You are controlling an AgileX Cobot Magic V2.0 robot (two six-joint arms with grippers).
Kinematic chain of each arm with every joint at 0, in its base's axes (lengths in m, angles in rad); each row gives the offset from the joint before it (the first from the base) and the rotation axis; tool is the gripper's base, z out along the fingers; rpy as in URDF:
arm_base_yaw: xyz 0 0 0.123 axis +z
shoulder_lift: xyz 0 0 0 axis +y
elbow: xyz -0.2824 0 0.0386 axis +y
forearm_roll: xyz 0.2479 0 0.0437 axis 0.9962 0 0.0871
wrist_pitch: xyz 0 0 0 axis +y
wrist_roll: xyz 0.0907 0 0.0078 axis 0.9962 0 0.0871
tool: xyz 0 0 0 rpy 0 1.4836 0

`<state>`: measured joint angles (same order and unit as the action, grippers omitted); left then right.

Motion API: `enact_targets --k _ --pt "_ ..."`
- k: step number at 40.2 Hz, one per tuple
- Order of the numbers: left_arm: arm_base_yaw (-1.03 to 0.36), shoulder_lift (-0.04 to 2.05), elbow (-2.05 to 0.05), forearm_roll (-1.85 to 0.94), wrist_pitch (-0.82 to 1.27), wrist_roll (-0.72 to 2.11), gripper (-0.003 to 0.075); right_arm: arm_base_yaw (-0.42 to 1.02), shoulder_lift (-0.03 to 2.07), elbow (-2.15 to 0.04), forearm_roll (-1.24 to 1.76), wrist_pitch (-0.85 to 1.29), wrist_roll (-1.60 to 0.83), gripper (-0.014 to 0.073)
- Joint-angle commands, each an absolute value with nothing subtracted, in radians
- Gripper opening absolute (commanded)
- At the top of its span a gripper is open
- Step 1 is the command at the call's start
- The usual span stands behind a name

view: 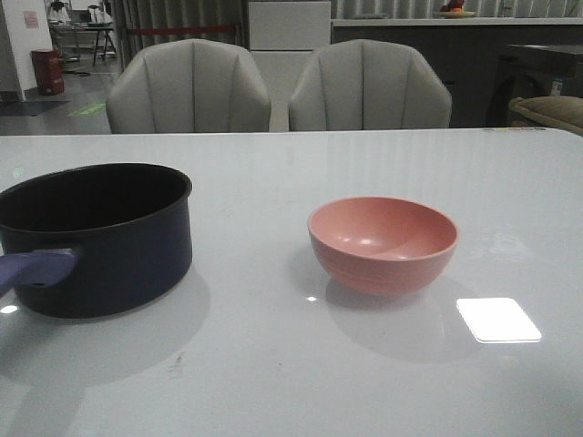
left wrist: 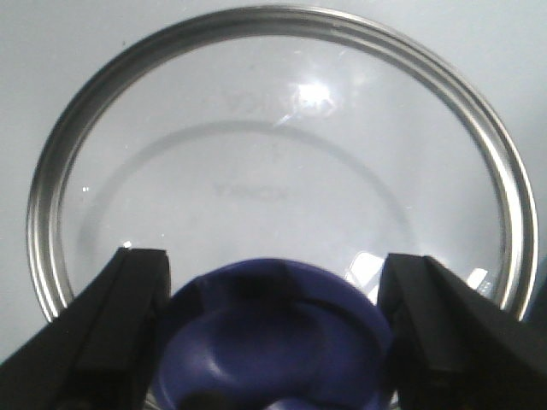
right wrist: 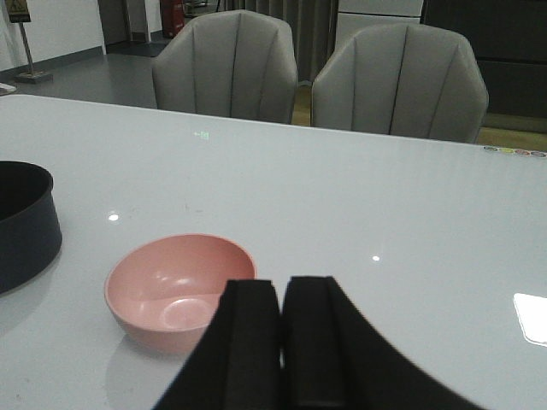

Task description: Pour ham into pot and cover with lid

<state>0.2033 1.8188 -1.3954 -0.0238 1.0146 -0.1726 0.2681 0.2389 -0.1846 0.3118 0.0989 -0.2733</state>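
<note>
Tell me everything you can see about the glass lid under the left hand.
The round glass lid with a silver metal rim is held just above the pale table, knob up. Its glass is clear, with faint embossed lettering and a light glare. The blue notched knob sits between the black fingers of the left hand, which grip it.

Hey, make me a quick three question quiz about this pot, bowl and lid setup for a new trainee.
1. True or false: the lid already covers the pot.
2. Which gripper straddles the lid's blue knob? A) left gripper B) right gripper
3. Fill in: the pink bowl looks ____ inside.

Key
1. False: the pot stands open on the table.
2. A: its fingers grip the knob; the right gripper is shut.
3. Empty: no ham shows in it.
</note>
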Motion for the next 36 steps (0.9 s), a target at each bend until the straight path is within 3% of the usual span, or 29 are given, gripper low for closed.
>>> enact_targets --k 1,12,25,36 --pt "0.191 1.733 -1.487 -0.059 1.022 -0.141 0.0300 0.269 0.246 -0.212 0.318 0.019 -0.284 0.0150" --pt "0.020 1.706 -1.655 -0.059 1.120 -0.094 0.0299 0.269 0.246 -0.212 0.318 0.019 -0.284 0.0150" --pt "-0.238 1.717 -1.697 -0.059 1.130 -0.094 0.0300 0.269 0.246 -0.212 0.318 0.019 -0.284 0.0150" --pt "-0.303 1.744 -1.697 -0.055 1.143 -0.094 0.0301 0.269 0.246 -0.212 0.318 0.019 -0.284 0.0150"
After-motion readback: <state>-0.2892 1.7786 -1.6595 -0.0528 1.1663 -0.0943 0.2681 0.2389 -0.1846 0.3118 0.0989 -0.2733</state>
